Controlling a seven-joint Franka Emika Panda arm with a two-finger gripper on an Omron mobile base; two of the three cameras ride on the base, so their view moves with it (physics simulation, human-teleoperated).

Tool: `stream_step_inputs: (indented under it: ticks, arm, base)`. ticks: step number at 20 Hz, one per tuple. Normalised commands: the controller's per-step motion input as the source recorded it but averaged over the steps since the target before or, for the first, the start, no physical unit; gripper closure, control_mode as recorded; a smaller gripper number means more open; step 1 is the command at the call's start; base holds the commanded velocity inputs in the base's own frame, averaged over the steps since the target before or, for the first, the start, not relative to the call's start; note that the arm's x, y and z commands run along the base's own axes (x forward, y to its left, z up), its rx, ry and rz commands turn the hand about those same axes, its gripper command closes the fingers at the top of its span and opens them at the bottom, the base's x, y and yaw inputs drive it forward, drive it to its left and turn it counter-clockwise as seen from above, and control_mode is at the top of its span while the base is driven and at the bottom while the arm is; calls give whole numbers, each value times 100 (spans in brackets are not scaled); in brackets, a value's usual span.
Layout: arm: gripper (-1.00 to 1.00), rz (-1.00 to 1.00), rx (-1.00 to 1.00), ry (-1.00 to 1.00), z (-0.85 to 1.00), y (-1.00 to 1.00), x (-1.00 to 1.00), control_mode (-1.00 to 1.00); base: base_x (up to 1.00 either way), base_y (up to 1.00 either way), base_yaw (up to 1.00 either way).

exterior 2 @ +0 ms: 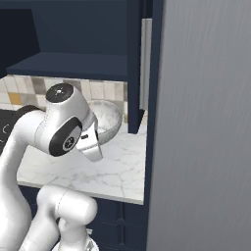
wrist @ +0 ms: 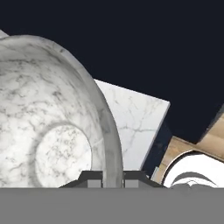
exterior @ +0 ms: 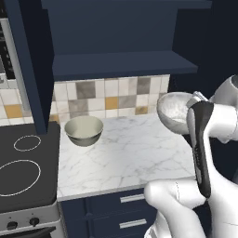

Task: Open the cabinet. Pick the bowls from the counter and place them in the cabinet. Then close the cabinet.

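- The marbled bowl [wrist: 48, 131] is being pinched at its rim by the hand [wrist: 113, 180], one finger inside and one outside.
- It is being held above the worktop [exterior: 135, 153], below the opened cabinet [exterior: 121, 62].
- The beige bowl [exterior: 84, 130] is being left on the worktop near the stovetop [exterior: 25, 162].

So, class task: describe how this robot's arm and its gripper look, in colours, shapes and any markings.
The arm is glossy white, built of rounded, tube-like segments with bulbous joints. Dark oval inserts mark the joints, one bearing small light dots, and a round cap tops the elbow. A long black panel runs down one link in the left base view. The gripper has two small dark, blocky fingertips.
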Motion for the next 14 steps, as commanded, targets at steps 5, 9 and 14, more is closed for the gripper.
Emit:
stream_step_inputs:
  ticks: [5,9,14]
  arm:
    - [100,0,-1,-16,84,38,-40,-100]
    - [100,0,-1,-13,76,34,-24,-100]
    - [100,4,-2,-18,61,33,-11,-100]
  base:
    - [0,0,0]
    - [0,0,0]
    - [0,0,0]
